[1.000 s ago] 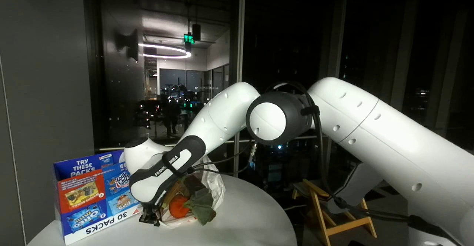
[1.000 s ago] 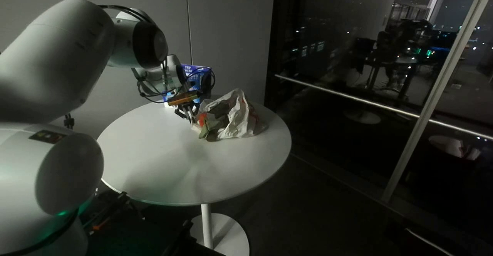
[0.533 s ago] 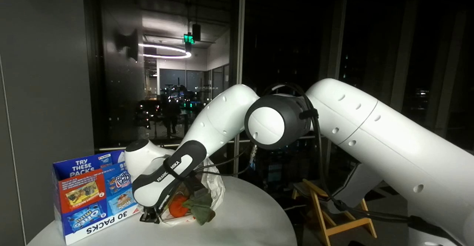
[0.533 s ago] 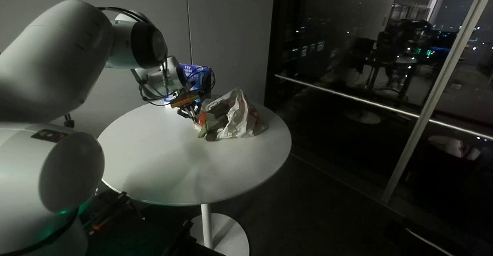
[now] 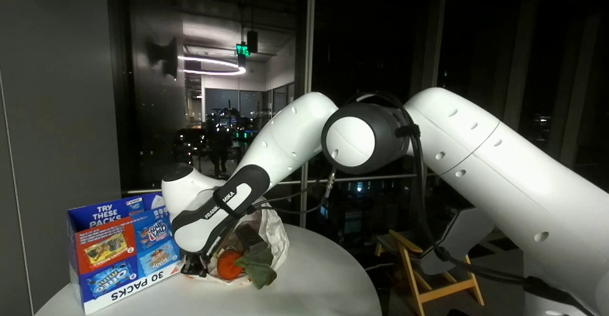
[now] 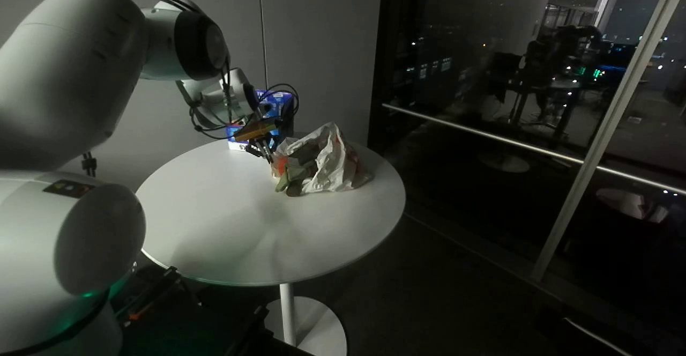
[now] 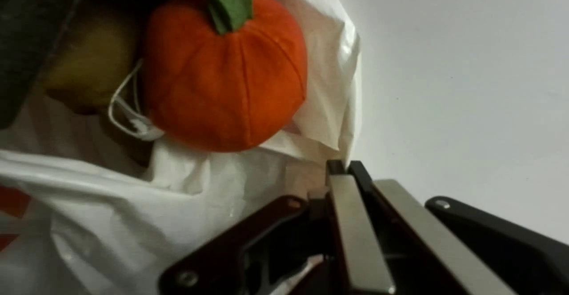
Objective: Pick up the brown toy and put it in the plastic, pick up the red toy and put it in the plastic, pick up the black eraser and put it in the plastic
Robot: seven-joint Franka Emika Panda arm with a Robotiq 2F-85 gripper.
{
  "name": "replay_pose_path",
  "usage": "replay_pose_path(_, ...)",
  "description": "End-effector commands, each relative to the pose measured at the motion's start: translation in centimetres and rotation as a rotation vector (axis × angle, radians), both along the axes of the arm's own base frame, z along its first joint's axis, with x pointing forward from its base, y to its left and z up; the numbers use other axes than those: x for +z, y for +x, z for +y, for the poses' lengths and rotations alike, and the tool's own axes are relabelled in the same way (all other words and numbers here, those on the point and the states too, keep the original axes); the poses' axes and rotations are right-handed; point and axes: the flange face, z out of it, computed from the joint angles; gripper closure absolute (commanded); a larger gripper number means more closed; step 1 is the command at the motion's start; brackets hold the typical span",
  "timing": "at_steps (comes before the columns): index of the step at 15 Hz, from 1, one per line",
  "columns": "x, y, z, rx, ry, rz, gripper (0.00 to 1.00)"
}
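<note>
The white plastic bag lies on its side on the round table; it also shows in an exterior view and the wrist view. The orange-red pumpkin toy with green leaves sits in its mouth, also in both exterior views. A yellow-brown toy lies beside it. A dark block, perhaps the black eraser, lies inside the bag behind grey-green leafy cloth. My gripper is shut on the bag's edge, beside the pumpkin; it also shows in both exterior views.
A blue snack box stands close to the gripper on the far side from the bag. The white round table's edge curves around the front. A glass window wall stands behind, and a wooden chair stands off the table.
The arm dips slightly, then rises, and the gripper is a little higher. The bag's edge near the pumpkin is pulled up with it. The toys stay in place.
</note>
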Motion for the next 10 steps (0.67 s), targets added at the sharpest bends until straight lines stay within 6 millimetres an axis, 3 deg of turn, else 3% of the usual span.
replay_pose_path(1, 3.4, -2.0, -1.1, -0.011, 0.015, 0.047, 0.91)
replay_pose_path(4, 4.7, -3.1, -1.6, -0.009, 0.039, 0.124, 0.91)
replay_pose_path(7, 6.0, -5.2, -1.8, 0.044, 0.070, 0.266, 0.90)
replay_pose_path(10, 8.1, -7.2, -2.5, 0.018, 0.053, 0.302, 0.90)
